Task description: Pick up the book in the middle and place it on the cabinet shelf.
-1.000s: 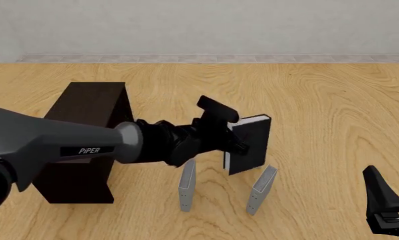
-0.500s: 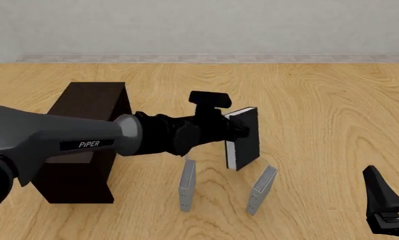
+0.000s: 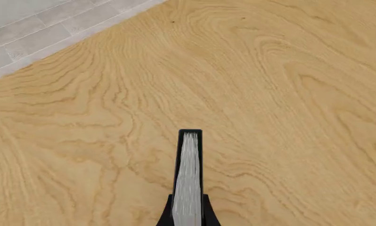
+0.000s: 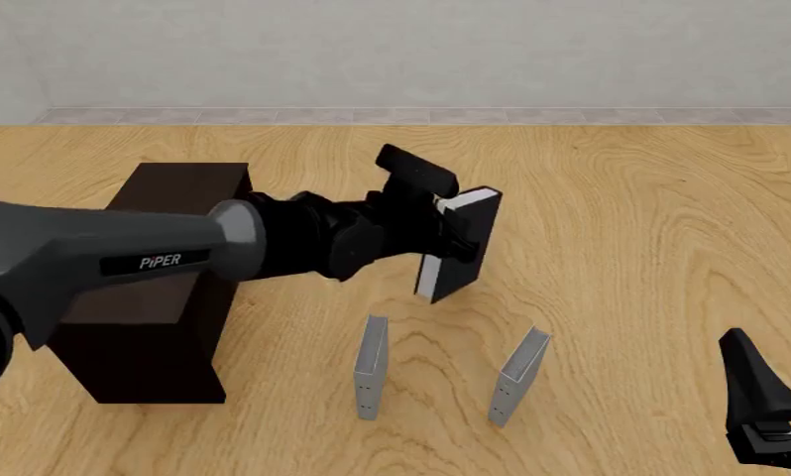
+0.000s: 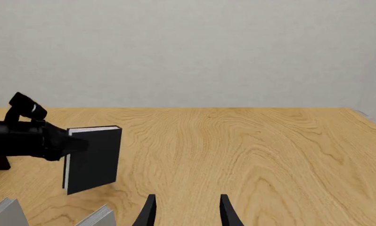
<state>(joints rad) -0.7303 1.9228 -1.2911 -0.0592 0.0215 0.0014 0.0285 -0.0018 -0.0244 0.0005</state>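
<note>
The left gripper (image 4: 451,236) pinches the book (image 4: 457,248) by its open page side, and over the last second it has carried the book upward and back toward the cabinet shelf (image 4: 170,203): a second ago the black volume hung low, just above the two thin grey books, and now it rides clearly higher and further left, tilted with its top leaning away from the arm and well clear of the counter (image 4: 633,218). In the left wrist view the white page edges of the book (image 3: 188,183) run straight out between the gripper's dark fingers (image 3: 207,214), with nothing but wood grain beneath, so the hold looks centred and firm. That lift suggests the pick-up is done and the transfer is under way; what seems left is to swing the book over the cabinet's flat top and set it down, and the tilt may need levelling before release. Counting what is here: three books in all, one thick black one in the air and two grey ones standing on the counter, the left grey book (image 4: 371,367) and the right grey book (image 4: 518,377), apart from each other with the gap between them bare. There is one cabinet and two arms. The right gripper (image 5: 186,212) hangs idle low at the near right, its fingers spread and holding nothing.
</note>
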